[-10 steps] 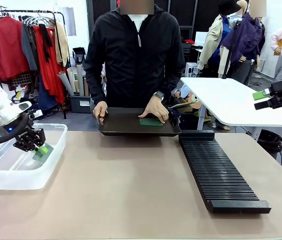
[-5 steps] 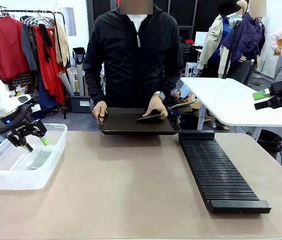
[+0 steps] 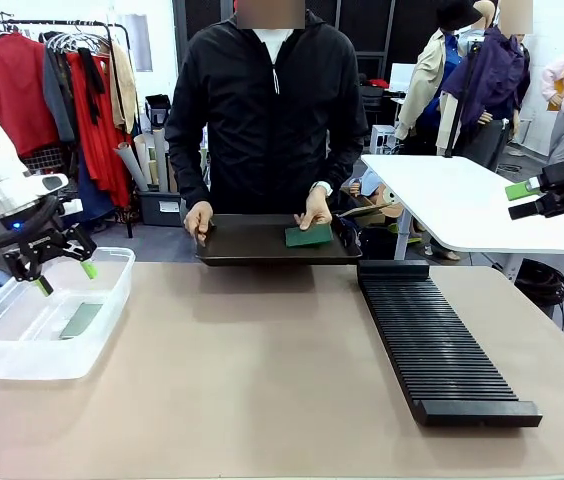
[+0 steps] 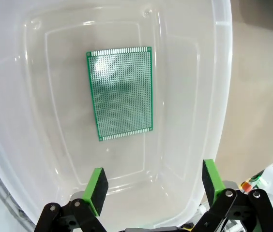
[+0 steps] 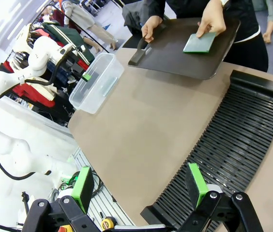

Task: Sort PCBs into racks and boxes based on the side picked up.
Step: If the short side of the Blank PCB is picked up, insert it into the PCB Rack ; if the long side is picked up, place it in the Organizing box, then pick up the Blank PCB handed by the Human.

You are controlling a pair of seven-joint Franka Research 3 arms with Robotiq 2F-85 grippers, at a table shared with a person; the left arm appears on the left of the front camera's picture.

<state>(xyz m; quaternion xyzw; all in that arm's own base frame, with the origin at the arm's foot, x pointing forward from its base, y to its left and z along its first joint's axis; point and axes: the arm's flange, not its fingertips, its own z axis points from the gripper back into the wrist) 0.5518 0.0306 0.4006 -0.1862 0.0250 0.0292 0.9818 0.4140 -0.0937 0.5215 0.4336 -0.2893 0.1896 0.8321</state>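
A speckled light-green PCB point(image 4: 120, 92) lies flat on the floor of the clear box point(image 4: 214, 96), seen from the front at the table's left point(image 3: 82, 320). My left gripper point(image 3: 62, 272) hovers open just above the box point(image 3: 112, 262), nothing between its fingers point(image 4: 96, 188). A person at the far side holds a black tray point(image 3: 252, 245) carrying a darker green PCB point(image 3: 309, 236) under one hand. The long black rack point(image 3: 437, 340) lies on the right. My right gripper point(image 3: 518, 199) stays open high at the right edge, above the rack's near end point(image 5: 228, 154).
One of the person's hands grips the tray point(image 5: 175, 48) at one end, the other resting on its PCB point(image 5: 200, 42). A white side table point(image 3: 462, 205) stands behind the rack. Bare tan tabletop point(image 3: 242, 370) stretches between box and rack.
My left gripper opened, let the PCB drop onto the box floor, and rose out of the box. The person's hand tipped the tray's PCB up and set it down again.
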